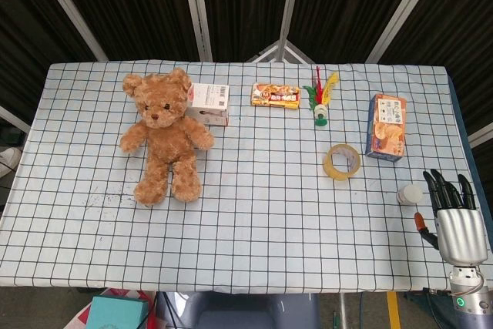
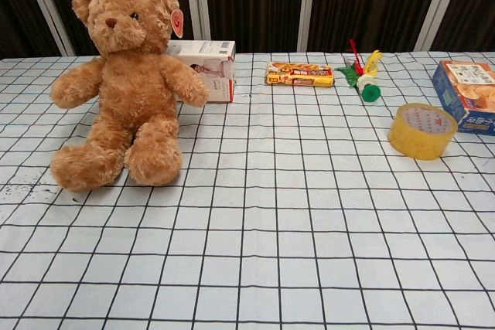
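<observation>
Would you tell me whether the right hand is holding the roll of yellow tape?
No, the right hand hovers open at the table's right edge, apart from the tape roll, which lies alone on the checked cloth.

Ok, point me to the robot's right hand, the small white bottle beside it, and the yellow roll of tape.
right hand (image 1: 456, 217), head view, on the silver back of the hand.
small white bottle (image 1: 410, 193), head view, on its top.
yellow roll of tape (image 2: 421, 130), chest view, on its outer side wall.

I see checked tablecloth table. Teddy bear far left of tape roll; snack box right, small white bottle right-front, shuttlecock behind.
</observation>
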Action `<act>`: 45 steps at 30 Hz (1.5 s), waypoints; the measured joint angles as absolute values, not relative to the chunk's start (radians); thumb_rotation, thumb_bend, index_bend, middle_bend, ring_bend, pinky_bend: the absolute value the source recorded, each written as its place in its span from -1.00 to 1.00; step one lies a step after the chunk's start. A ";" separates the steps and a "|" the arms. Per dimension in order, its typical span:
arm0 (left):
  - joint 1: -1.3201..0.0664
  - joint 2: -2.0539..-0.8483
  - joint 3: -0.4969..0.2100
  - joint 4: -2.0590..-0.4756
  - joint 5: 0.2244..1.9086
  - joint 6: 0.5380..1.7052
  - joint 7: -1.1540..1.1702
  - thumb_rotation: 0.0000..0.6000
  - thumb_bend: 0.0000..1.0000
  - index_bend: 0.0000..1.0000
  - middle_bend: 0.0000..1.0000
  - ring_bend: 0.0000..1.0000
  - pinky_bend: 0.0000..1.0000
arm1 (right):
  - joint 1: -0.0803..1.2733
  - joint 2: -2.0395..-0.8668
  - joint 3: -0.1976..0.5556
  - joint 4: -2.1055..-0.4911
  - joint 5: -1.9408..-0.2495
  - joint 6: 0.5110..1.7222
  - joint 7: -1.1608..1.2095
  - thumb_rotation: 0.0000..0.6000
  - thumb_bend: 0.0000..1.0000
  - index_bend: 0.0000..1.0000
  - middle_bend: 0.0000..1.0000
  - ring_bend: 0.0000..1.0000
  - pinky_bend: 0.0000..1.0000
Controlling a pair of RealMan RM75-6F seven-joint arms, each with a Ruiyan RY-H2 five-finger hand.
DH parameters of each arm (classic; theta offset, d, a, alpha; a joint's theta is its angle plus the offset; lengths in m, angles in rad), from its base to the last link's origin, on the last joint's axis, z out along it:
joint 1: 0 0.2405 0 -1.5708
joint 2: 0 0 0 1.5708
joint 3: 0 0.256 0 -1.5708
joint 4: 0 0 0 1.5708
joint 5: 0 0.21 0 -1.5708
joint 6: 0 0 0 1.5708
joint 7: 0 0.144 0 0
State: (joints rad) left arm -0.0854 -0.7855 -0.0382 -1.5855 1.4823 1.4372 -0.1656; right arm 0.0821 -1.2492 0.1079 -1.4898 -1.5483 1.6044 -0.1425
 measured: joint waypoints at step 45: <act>-0.374 -0.799 -0.124 -1.518 1.246 0.654 -0.835 1.00 -0.58 -0.83 -0.95 -1.00 -0.93 | 0.082 -1.224 0.125 -1.541 -1.537 1.605 -0.133 1.00 -0.27 -0.83 -0.77 -0.57 -0.88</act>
